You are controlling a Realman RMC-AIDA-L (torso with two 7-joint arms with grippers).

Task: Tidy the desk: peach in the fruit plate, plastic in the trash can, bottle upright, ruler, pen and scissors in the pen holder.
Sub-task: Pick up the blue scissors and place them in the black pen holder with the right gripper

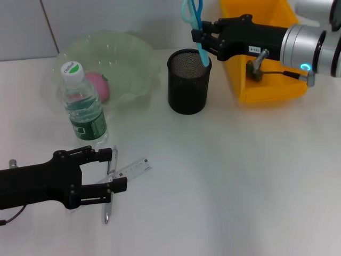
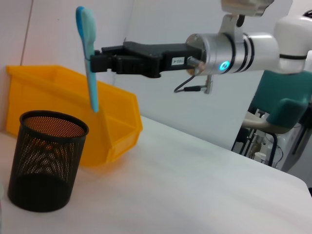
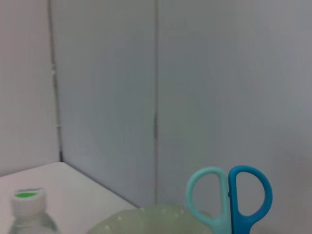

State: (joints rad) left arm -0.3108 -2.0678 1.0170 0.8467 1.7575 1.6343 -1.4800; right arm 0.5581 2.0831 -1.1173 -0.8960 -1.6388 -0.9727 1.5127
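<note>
White desk point(image 1: 224, 186): right claw point(image 1: 198, 36) grips scissors point(image 1: 196, 24), handles cropped; left claw point(image 1: 106, 173) open astride pen point(image 1: 109, 186).

- Even, diffuse light fills all three views; the white counter point(image 1: 224, 181) reads bright without blown-out patches.
- Shadows are soft: a faint one pools around the base of the black mesh pen holder point(image 1: 187, 81) and under the left gripper point(image 1: 109, 170) near the counter's front edge.
- The clear bottle point(image 1: 82, 104) and the pale green fruit plate point(image 1: 136, 64) show only mild sheen, no hard glare.
- A small cyan indicator light glows on the right arm's wrist ring.
- The right wrist view is hazy; the scissors point(image 3: 229, 200) handles and bottle cap look soft-edged.
- The left wrist view has a slightly blurred background.
</note>
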